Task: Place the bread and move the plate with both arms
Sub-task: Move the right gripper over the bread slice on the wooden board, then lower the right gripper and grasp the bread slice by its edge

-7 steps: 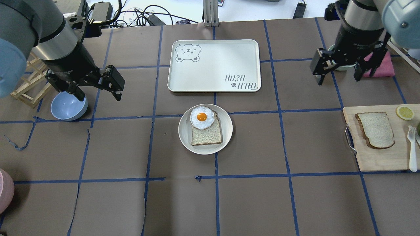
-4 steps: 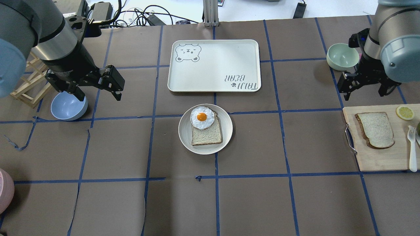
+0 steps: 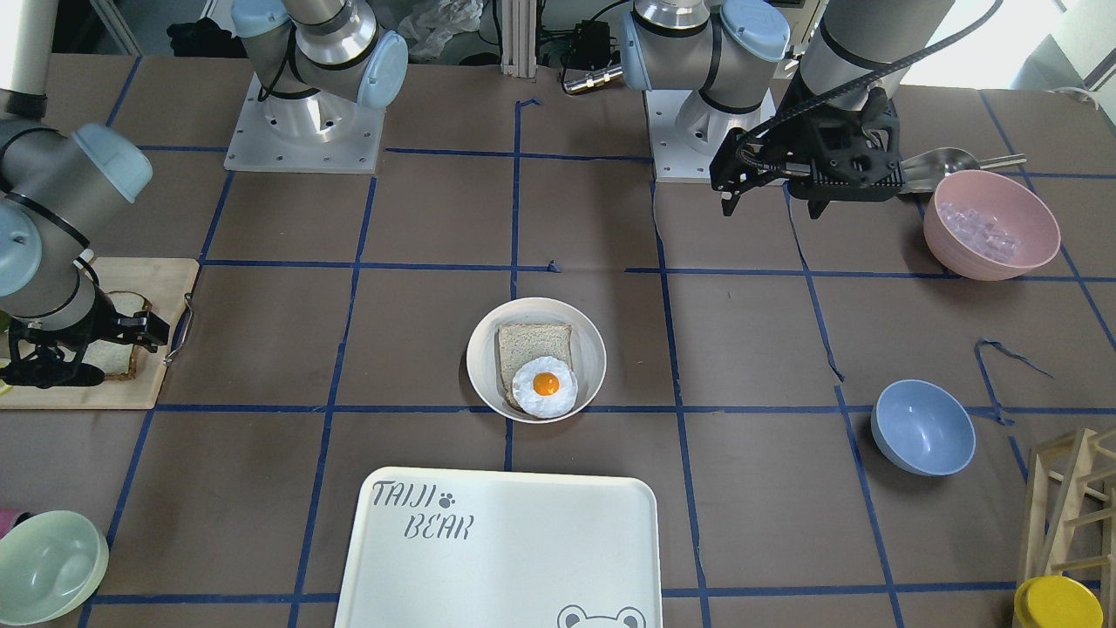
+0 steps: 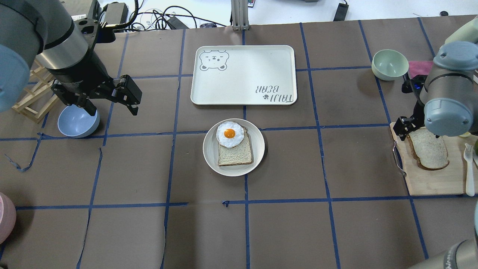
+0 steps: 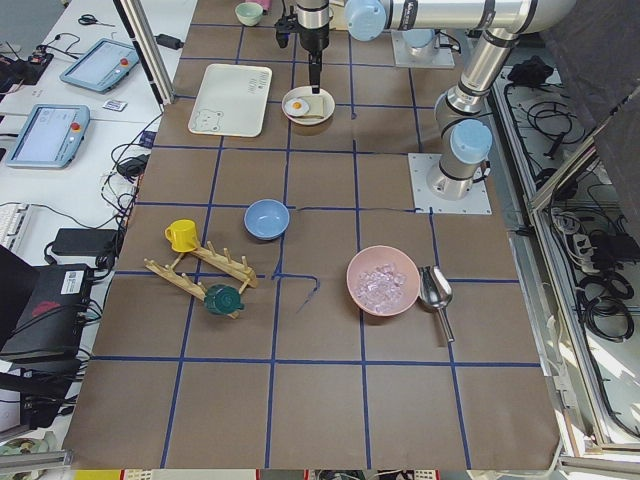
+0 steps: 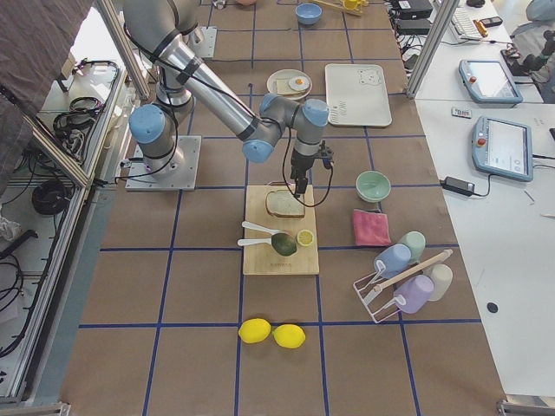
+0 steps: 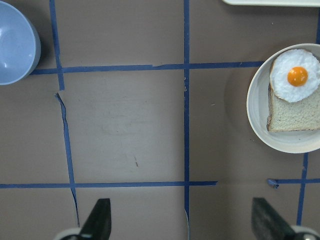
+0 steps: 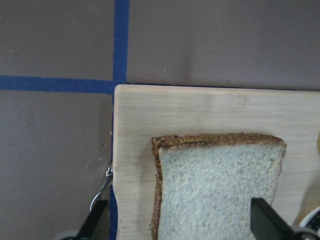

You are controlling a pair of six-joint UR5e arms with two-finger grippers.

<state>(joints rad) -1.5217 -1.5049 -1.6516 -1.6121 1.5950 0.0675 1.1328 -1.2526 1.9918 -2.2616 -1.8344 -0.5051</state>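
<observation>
The bread (image 4: 429,149), dark-crusted, lies on a wooden cutting board (image 4: 433,183) at the right; it also shows in the right wrist view (image 8: 215,190). My right gripper (image 8: 180,230) is open just above the bread's crust end, its fingers (image 8: 95,220) straddling the slice's edge without touching it. The arm hides a small part of it in the overhead view. The plate (image 4: 209,157) sits mid-table and holds a squarer pale slice with a fried egg (image 4: 229,134) on it. My left gripper (image 4: 112,108) is open and empty, high over the left side near the blue bowl.
The white TAIJI BEAR tray (image 4: 242,74) lies behind the plate. A blue bowl (image 4: 76,121) and a wooden rack (image 4: 33,101) are at the left. A green bowl (image 4: 390,64) is at the back right. A white fork (image 4: 469,168) lies on the board.
My right arm has swung from beside the green bowl to over the cutting board and come down to the bread's crust end. The left arm has not moved.
</observation>
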